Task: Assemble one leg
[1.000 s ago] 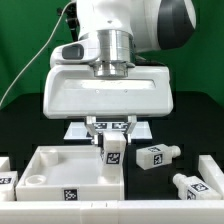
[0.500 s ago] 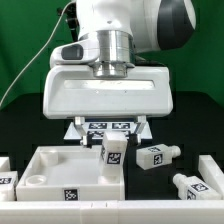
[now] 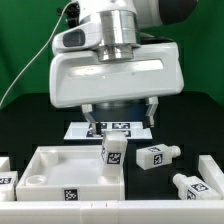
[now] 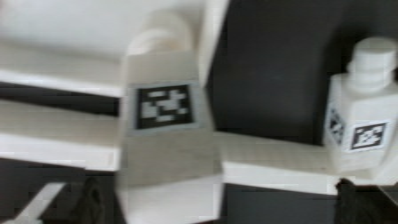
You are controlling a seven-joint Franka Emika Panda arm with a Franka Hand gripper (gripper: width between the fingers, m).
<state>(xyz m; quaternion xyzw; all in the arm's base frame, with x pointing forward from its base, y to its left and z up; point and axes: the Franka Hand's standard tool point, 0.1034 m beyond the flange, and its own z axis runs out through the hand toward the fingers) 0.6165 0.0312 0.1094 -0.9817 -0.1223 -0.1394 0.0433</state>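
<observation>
One leg [image 3: 113, 150], a white post with a black-and-white tag, stands upright at the near right corner of the white tabletop [image 3: 45, 160]. My gripper [image 3: 120, 116] hangs above it with its jaws apart, holding nothing. In the wrist view the same leg [image 4: 166, 105] lies between and beyond the two dark fingertips [image 4: 80, 200], clear of both. The gripper [image 4: 221, 205] is open there too.
A second leg [image 3: 155, 155] lies on the black table at the exterior view's right. A third leg [image 3: 190, 183] lies nearer the front right and shows in the wrist view, another [image 3: 5, 170] at the left edge. The marker board [image 3: 118, 127] lies behind.
The gripper has risen and moved sideways, away from the upright leg. The leg stays standing in the tabletop corner and has not moved.
</observation>
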